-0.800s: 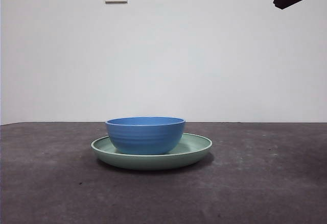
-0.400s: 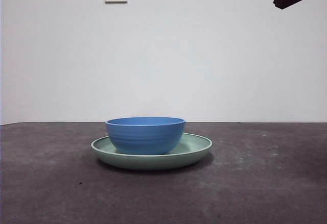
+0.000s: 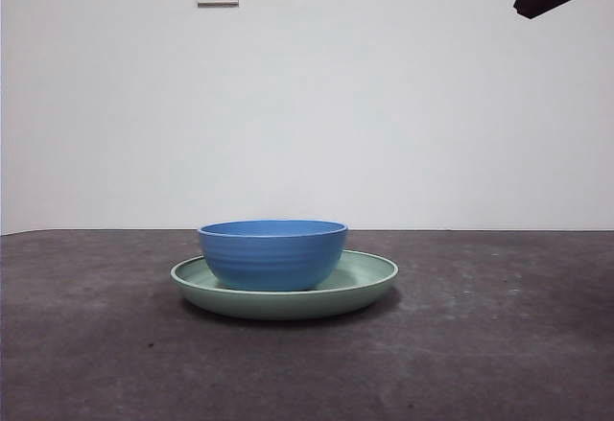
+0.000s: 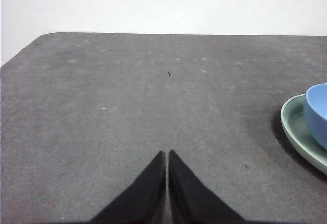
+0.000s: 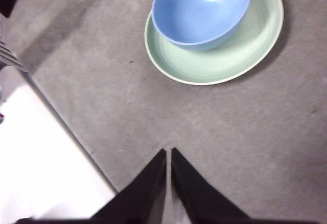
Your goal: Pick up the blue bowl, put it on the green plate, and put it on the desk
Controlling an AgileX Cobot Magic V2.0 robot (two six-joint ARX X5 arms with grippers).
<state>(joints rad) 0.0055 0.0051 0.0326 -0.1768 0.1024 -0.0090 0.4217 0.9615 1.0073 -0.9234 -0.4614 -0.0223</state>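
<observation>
Sitting upright in green plate (image 3: 369, 282), off-centre toward its 9 o'clock: blue bowl (image 3: 272, 253). Plate flat on desk (image 3: 499, 344). Left gripper (image 4: 167, 155) & right gripper (image 5: 168, 153): jaws closed, empty, well apart from both.

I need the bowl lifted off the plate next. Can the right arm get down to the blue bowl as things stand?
Probably yes. The right gripper hangs above the desk, jaws shut, and nothing lies between it and the blue bowl, which sits open on the green plate. The jaws would need to open first.
</observation>
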